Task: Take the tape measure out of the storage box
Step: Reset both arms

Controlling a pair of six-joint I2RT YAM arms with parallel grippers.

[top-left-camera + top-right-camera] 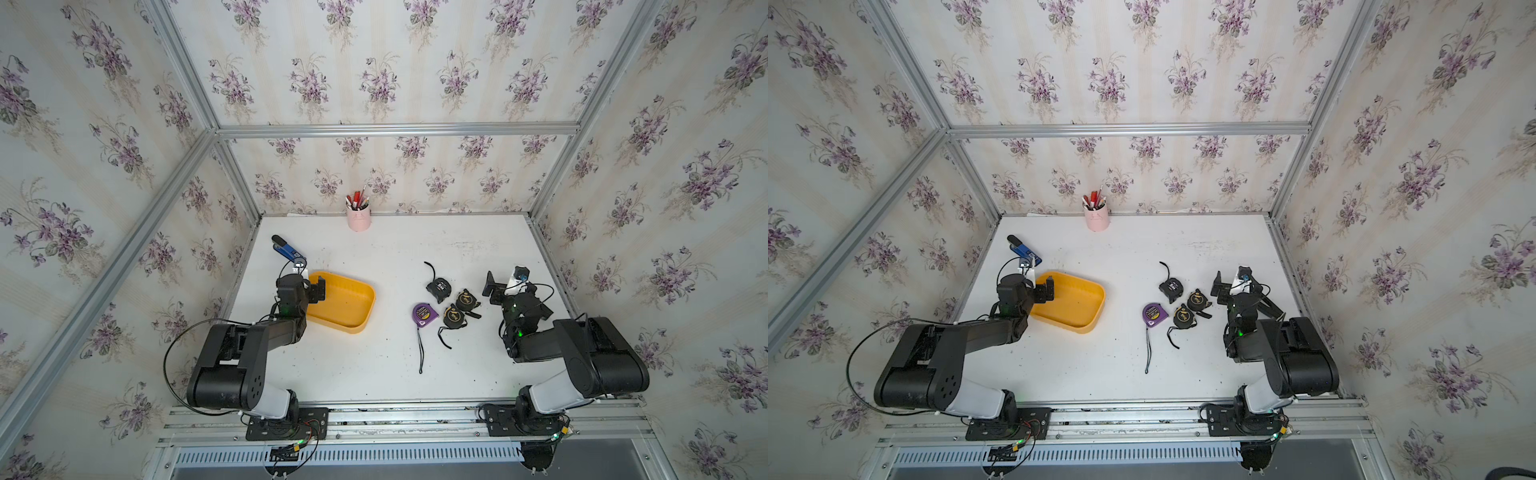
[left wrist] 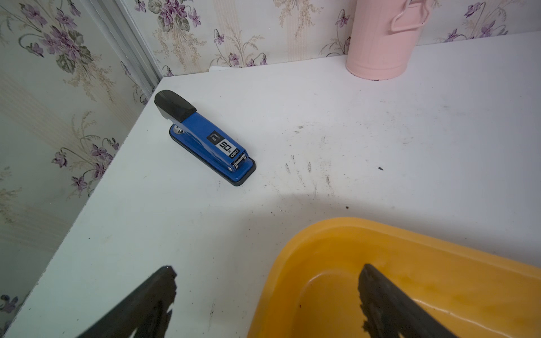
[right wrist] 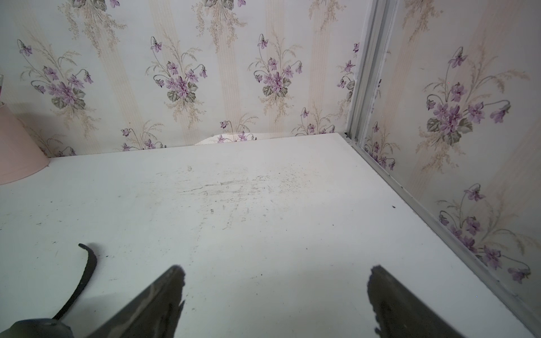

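The yellow storage box (image 1: 366, 308) (image 1: 1097, 309) lies left of the table's middle, and the part of its inside that shows holds nothing. A purple tape measure (image 1: 424, 312) (image 1: 1154, 312) and three black ones (image 1: 439, 287) (image 1: 467, 300) (image 1: 454, 316) lie on the table right of the middle. My left gripper (image 1: 314, 287) (image 2: 268, 270) is open over the box's left end, one finger above the box rim (image 2: 322, 234) side, one over the table. My right gripper (image 1: 496, 291) (image 3: 277, 271) is open just right of the tape measures, holding nothing. A black strap (image 3: 87, 269) shows beside it.
A pink pen cup (image 1: 358, 218) (image 2: 380, 44) stands at the back wall. A blue stapler (image 1: 286, 249) (image 2: 205, 140) lies behind the box near the left wall. Papered walls and aluminium rails close in the left, back and right sides.
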